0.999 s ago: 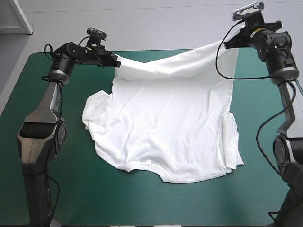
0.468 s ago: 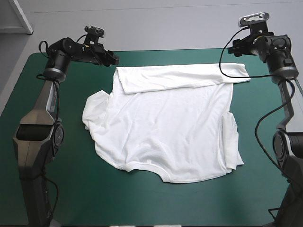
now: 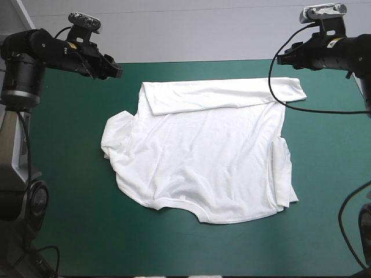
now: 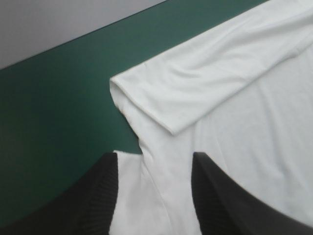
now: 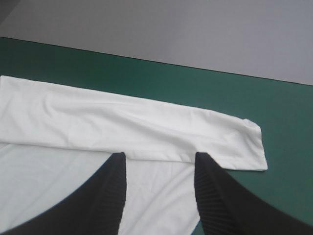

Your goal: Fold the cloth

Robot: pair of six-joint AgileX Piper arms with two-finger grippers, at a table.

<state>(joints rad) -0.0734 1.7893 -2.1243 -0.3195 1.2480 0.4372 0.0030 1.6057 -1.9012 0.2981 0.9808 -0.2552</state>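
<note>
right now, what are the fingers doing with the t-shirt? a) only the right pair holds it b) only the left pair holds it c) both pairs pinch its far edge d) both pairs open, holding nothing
d: the left fingers and right fingers stand apart, and the T-shirt lies loose on the teal-green cover.

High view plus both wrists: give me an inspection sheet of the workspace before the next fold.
surface: table, teal-green cover lying smooth.
job's things: T-shirt spread flat, far edge folded over in a band, sleeve toward the table's left edge bunched.
clutter: nothing seen.
grippers: left claw open, near the shirt's far left corner; right claw open, near its far right corner; neither holds cloth.
cables: black cables on both arms.
surroundings: grey floor beyond the table, part of a white frame at far left.
</note>
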